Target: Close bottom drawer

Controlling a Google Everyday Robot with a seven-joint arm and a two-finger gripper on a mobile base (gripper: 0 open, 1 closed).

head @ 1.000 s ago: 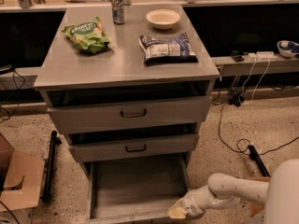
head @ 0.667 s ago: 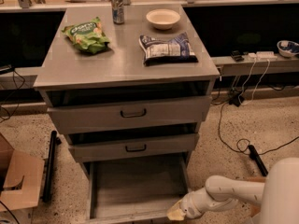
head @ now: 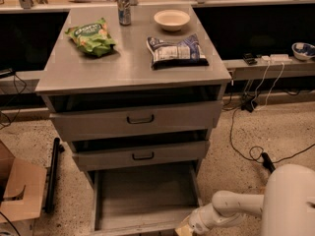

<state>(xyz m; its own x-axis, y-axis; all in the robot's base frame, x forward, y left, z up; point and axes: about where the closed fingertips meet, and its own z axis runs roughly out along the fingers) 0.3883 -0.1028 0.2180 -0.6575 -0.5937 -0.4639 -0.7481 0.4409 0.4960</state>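
Observation:
The bottom drawer [head: 145, 195] of the grey metal cabinet is pulled far out, showing its plain grey inside. Its front panel [head: 135, 228] lies along the bottom edge of the view; its handle is out of view. My gripper [head: 184, 228] sits on the end of the white arm [head: 231, 208] at the lower right, at the right end of the drawer's front. The middle drawer [head: 142, 155] and top drawer [head: 140, 118] stand slightly ajar above it.
On the cabinet top [head: 133, 68] lie a green chip bag [head: 91, 36], a blue-white snack bag [head: 176, 52], a white bowl [head: 171, 19] and a can [head: 123, 6]. A cardboard box [head: 17, 191] stands at the left. Cables [head: 246, 146] run over the floor at the right.
The gripper has moved down at the drawer's front edge. The drawer looks just as far out as before.

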